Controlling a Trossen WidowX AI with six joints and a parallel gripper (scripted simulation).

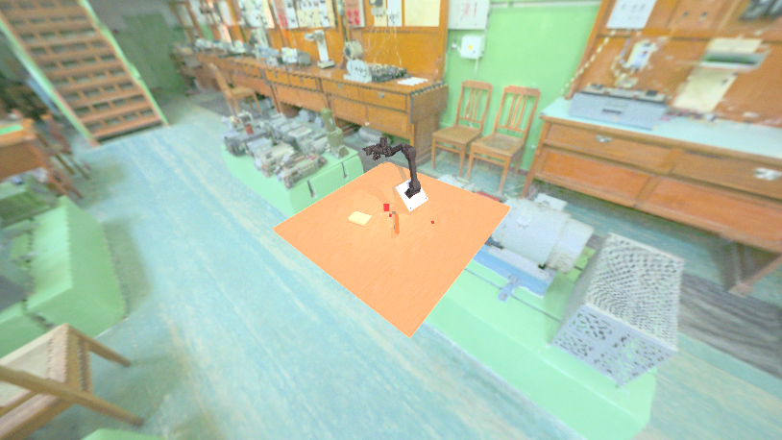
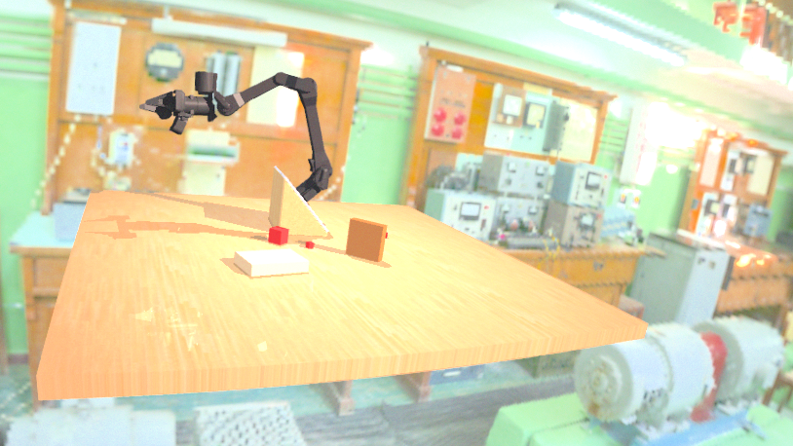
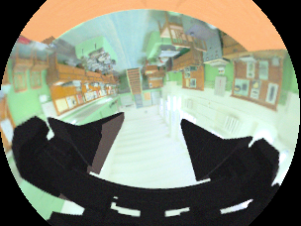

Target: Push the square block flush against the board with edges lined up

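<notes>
A red cube stands on the table. A thick cream slab lies flat nearby, with a gap between them. A brown square panel stands upright on a narrow side, apart from both. The views do not settle which of these parts is the block and which the board. My gripper is open and empty, raised high above the table and pointing outward, roughly level. It touches none of these parts. None of them shows in the wrist view.
A tiny red cube lies between the red cube and the brown panel. Another tiny red cube lies beyond the panel, partly hidden in the exterior view. My arm stands on a slanted white-faced mount at the table's back.
</notes>
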